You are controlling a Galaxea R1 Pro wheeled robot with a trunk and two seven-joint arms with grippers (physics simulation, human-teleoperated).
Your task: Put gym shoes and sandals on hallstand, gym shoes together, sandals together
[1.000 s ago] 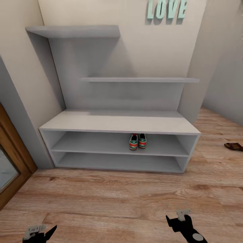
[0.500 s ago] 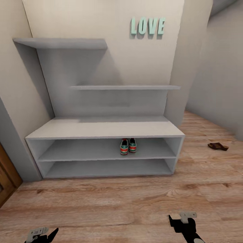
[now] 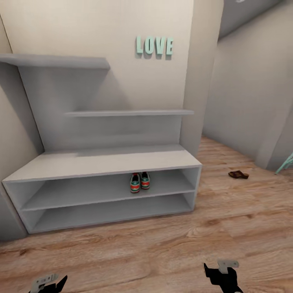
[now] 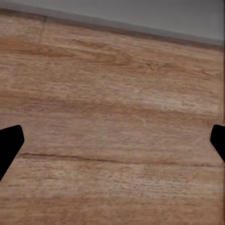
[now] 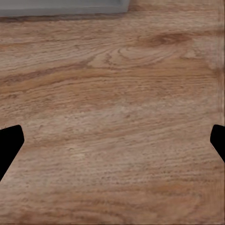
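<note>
With the two gym shoes [image 3: 139,182] paired on the hallstand's [image 3: 101,162] upper open shelf, one sandal [image 3: 238,174] lay on the corridor floor [image 3: 162,244] beyond its right end, and both the left claw [image 4: 112,140] and the right claw [image 5: 112,140] hung spread wide and empty, ready for it.

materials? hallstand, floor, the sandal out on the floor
Hallstand: looks like painted board, matte pale grey, uniform with no grain. Corridor floor: wood plank or laminate, light brown, visible grain and knots, slight sheen. Sandal: dark brown, probably leather, but too small here to be sure.
</note>
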